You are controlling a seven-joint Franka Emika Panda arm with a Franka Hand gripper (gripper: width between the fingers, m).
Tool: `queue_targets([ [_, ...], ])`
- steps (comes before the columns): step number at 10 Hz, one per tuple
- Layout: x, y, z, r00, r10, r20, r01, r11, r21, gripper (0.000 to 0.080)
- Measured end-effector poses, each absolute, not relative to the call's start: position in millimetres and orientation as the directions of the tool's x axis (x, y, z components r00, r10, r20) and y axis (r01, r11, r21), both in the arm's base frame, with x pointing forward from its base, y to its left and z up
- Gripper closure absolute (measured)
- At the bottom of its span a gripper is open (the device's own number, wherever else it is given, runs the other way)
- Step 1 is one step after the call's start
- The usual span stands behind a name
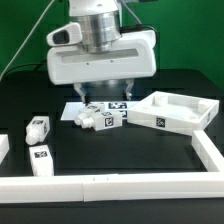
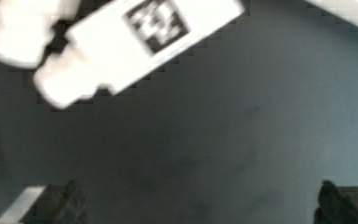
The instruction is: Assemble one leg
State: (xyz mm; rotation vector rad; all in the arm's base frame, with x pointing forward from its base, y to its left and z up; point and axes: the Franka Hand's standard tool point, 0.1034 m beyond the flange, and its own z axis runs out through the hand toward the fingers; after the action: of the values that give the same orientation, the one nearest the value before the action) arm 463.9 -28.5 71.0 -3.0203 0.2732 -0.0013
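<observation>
Nearest, lower left of the exterior frame: two loose pegs (image 1: 42, 158) are lying on the black table (image 1: 120, 150), each wearing a black-and-white square tag too small to read. Centre frame: the leg (image 1: 87, 118), white, chunky and tagged, is lying sideways at the edge of the marker board (image 1: 100, 104). Just above and behind it, the gripper (image 1: 114, 92) is hanging straight down, fingers (image 2: 60, 205) spread, pinching nothing.

Bright, even light with faint shadows on the black table (image 1: 120, 150); wrist view soft, blurred, low-resolution throughout.
</observation>
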Motion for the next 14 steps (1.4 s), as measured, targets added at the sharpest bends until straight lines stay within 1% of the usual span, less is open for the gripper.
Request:
queue_targets([
  [1,463.5,-27.1,70.7,0.984,-0.176,-0.010,-0.176,-0.978,-0.109,0.0150],
  [2,461.0,-24.6,70.8,0.976,-0.216,-0.015,-0.216,-0.970,-0.107,0.0150],
  [3,445.8,-10.2,70.6,0.948,-0.316,-0.037,-0.319,-0.943,-0.098,0.0150],
  [4,424.4,5.6,67.7,0.921,-0.383,-0.069,-0.388,-0.918,-0.087,0.0150],
  [6,410.1,48.1,66.7,0.828,-0.547,-0.126,-0.556,-0.830,-0.052,0.0150],
  [7,407.6,59.3,65.0,0.829,-0.544,-0.129,-0.553,-0.832,-0.046,0.0150],
  [10,408.4,56.8,64.9,0.834,-0.537,-0.127,-0.546,-0.837,-0.048,0.0150],
  [11,406.2,59.7,64.1,0.820,-0.561,-0.113,-0.569,-0.821,-0.046,0.0150],
  [12,389.1,70.2,56.3,0.809,-0.582,-0.077,-0.586,-0.809,-0.042,0.0150],
  [13,364.9,78.8,42.9,0.814,-0.577,-0.061,-0.580,-0.814,-0.026,0.0150],
  [14,356.0,81.1,31.8,0.821,-0.567,-0.059,-0.569,-0.822,-0.014,0.0150],
])
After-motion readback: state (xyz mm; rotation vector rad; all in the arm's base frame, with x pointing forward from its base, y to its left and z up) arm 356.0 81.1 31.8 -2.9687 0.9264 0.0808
